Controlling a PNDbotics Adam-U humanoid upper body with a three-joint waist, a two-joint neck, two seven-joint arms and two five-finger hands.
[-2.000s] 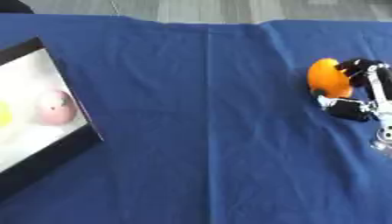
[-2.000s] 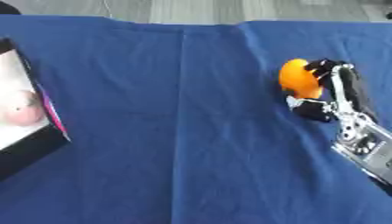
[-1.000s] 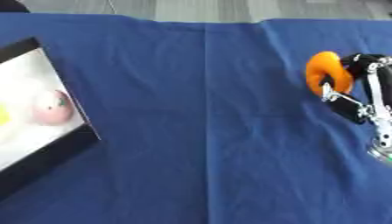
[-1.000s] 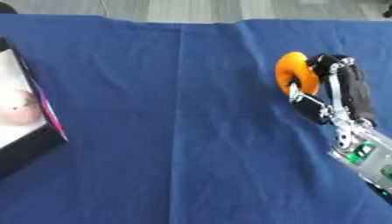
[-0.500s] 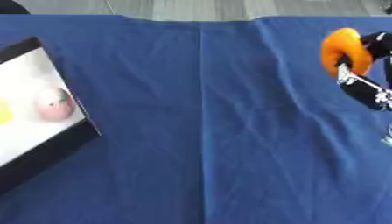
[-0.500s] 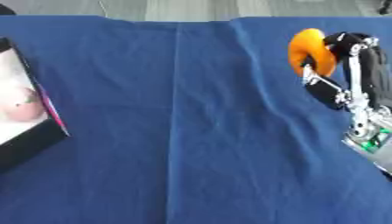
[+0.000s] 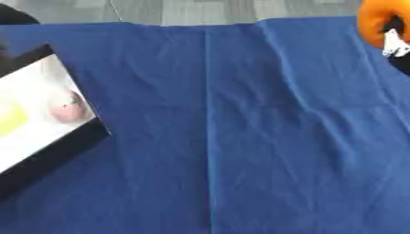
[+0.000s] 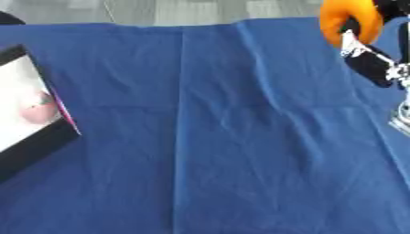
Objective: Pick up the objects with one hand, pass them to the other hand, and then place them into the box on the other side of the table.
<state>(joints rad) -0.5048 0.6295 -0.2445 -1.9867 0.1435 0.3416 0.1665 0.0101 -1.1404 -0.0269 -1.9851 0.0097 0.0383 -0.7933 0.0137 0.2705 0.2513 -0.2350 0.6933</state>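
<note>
My right hand (image 8: 376, 50) is raised at the upper right with its fingers curled round an orange round object (image 8: 349, 19), well above the blue cloth. The black-rimmed box (image 7: 60, 151) with a white inside lies at the left edge. Inside it rest a pink object (image 7: 67, 108) and a yellow-green object (image 7: 9, 119). My left hand just shows at the left edge of the left eye view.
A blue cloth (image 7: 224, 137) covers the whole table, with creases running down its middle. A grey floor (image 7: 200, 11) shows beyond the far edge. A dark shape (image 7: 14, 16) sits at the upper left corner.
My right hand has lifted the orange object off the cloth and carried it up toward the upper right corner. The box and what lies in it have stayed put.
</note>
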